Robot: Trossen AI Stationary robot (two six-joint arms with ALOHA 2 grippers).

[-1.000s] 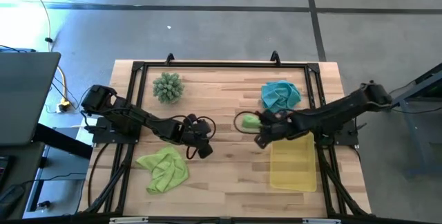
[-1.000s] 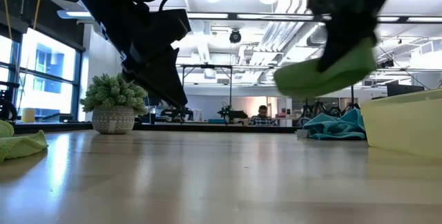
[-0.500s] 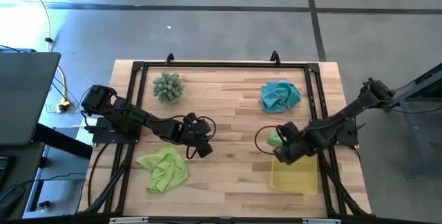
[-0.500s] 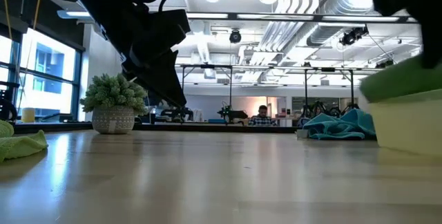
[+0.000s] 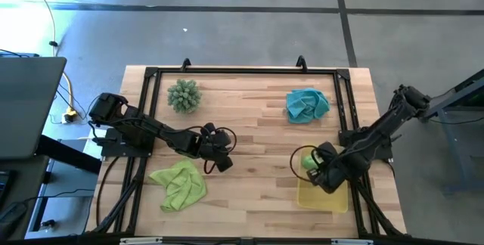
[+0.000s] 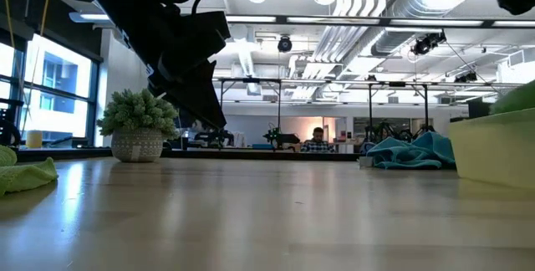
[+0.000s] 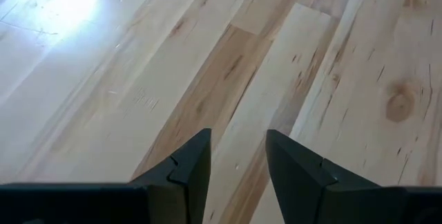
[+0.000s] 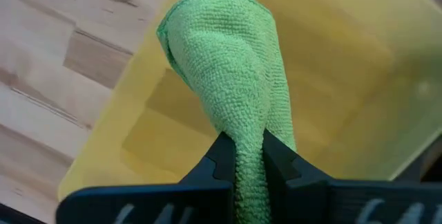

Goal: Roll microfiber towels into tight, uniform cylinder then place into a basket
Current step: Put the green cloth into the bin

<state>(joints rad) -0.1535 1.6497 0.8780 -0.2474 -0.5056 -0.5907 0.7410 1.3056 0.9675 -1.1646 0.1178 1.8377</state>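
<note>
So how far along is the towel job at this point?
Nothing sits in the yellow basket yet. In hand: the right gripper is shut on a rolled lime green towel, held over the basket's far left part. Left: a crumpled lime green towel and a teal towel lie unrolled on the table. The left gripper waits open over bare wood.

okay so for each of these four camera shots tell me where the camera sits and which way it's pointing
High view: above the table, looking straight down; both arms, left gripper and right gripper show.
Low view: at tabletop height, looking level across into the room; a dark arm hangs in from above.
Left wrist view: on the left arm, facing bare table past open fingers.
Right wrist view: on the right arm, facing the basket.
Shared: high and right wrist views both show the rolled green towel held over the basket.
</note>
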